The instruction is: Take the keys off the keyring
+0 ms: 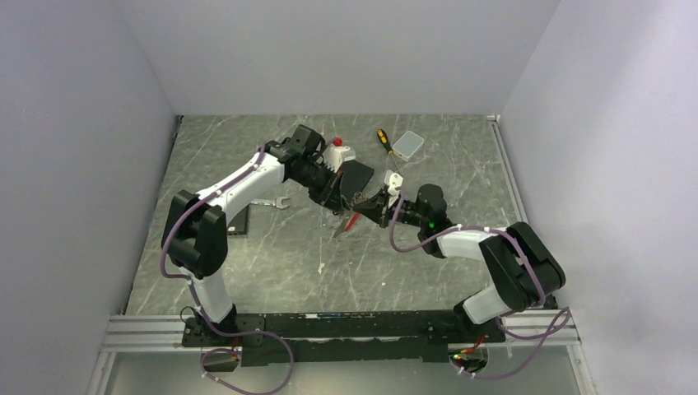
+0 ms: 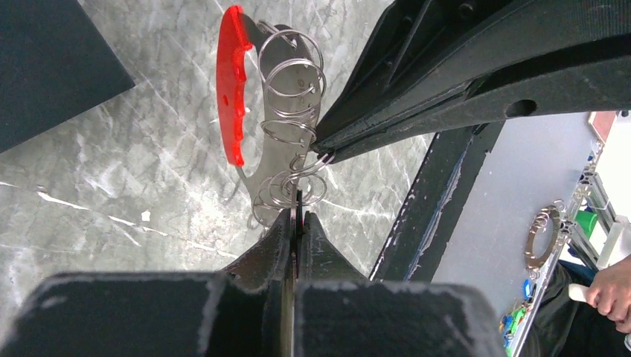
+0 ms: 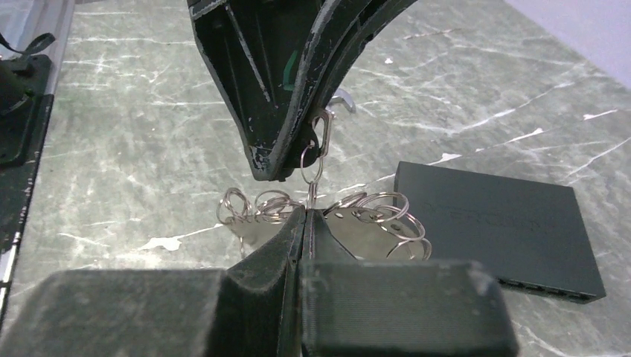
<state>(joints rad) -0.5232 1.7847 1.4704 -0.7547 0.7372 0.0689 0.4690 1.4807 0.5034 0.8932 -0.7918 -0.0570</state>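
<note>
Two pinches hold the keyring (image 2: 232, 97) aloft above the table (image 1: 247, 271): left gripper (image 2: 296, 216) and right gripper (image 3: 306, 213) both clenched on it; a slow, straight pull apart, no twisting, seems wisest.

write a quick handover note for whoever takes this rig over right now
Left gripper: shut on a wire ring of the keyring.
Right gripper: shut on a ring too, tips close to the left's.
Keyring: held between both above the table, red part ungripped.
Done: bunch lifted, gripped from both sides.
Left: no key lies loose in any view; keys not distinguishable among the rings, so removal is yet to do.
</note>
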